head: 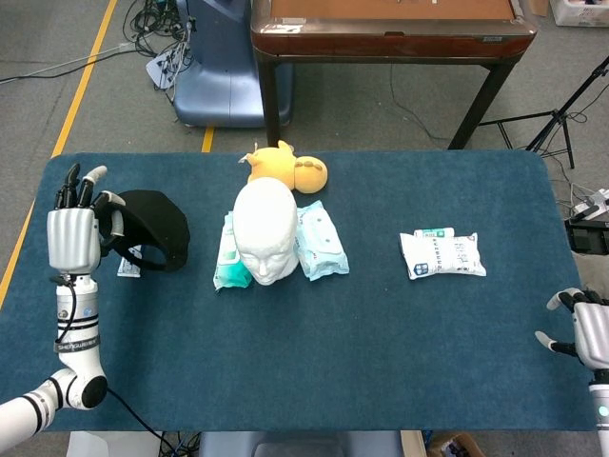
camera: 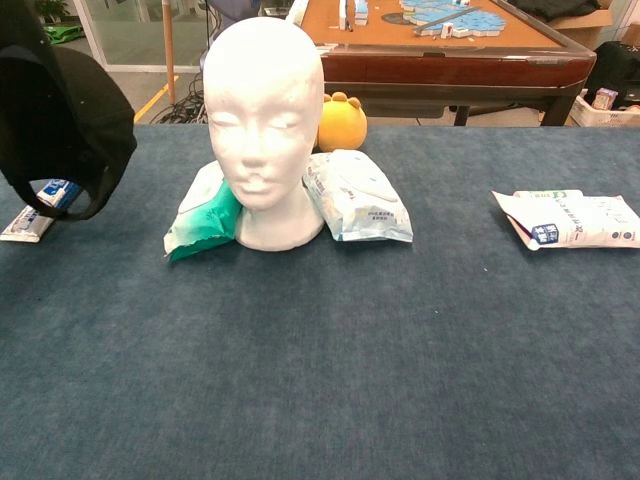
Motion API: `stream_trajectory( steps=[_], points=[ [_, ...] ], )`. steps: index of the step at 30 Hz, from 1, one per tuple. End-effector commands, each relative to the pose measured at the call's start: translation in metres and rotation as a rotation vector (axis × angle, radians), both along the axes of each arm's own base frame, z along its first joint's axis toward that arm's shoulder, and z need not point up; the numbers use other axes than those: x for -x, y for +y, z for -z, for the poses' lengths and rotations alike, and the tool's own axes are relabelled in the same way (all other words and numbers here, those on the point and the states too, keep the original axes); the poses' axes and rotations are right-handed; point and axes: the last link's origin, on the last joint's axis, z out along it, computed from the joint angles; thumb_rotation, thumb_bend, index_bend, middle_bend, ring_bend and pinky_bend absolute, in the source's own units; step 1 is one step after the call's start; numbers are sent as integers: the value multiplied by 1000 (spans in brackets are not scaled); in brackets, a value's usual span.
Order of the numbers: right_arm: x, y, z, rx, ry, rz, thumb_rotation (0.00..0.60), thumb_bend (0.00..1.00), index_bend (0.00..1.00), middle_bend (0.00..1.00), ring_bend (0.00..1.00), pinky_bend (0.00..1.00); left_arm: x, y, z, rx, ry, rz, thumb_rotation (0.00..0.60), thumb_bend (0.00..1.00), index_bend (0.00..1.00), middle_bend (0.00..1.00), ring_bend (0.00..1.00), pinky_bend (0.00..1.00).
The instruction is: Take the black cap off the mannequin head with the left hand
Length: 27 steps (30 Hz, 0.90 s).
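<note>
Over the table (head: 381, 362), upright left hand (head: 74, 238) fingers (head: 112, 221) hold black cap (head: 152, 228).

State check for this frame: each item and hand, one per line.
black cap: off the head, held up by left hand
left hand: gripping the cap
mannequin head: bare, upright
right hand: empty, fingers apart
white pouch: lying flat

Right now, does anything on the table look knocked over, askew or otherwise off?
Nothing stands out. The mannequin head stands upright and bare between the wipe packs, and the black cap hangs from the left hand.
</note>
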Motion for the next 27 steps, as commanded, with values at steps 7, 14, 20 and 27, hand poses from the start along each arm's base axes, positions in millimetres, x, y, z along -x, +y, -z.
stream_trajectory(
  steps=[7, 14, 20, 27],
  points=[
    [0, -1, 1, -1, -1, 3, 600, 68, 476, 386, 305, 372, 24, -21, 3, 22, 14, -3, 600, 472, 751, 208, 42, 171],
    [0, -1, 0, -2, -3, 1, 600, 68, 476, 386, 305, 372, 43, -41, 5, 29, 61, -9, 600, 473, 756, 222, 45, 171],
    [0, -1, 1, -2, -2, 0, 600, 68, 476, 386, 305, 372, 57, -64, -1, 34, 94, -24, 600, 473, 757, 228, 46, 171],
    [-1, -1, 2, -5, 3, 1, 600, 68, 476, 386, 305, 372, 71, -89, -10, 41, 112, -58, 600, 473, 756, 232, 46, 171]
  ],
)
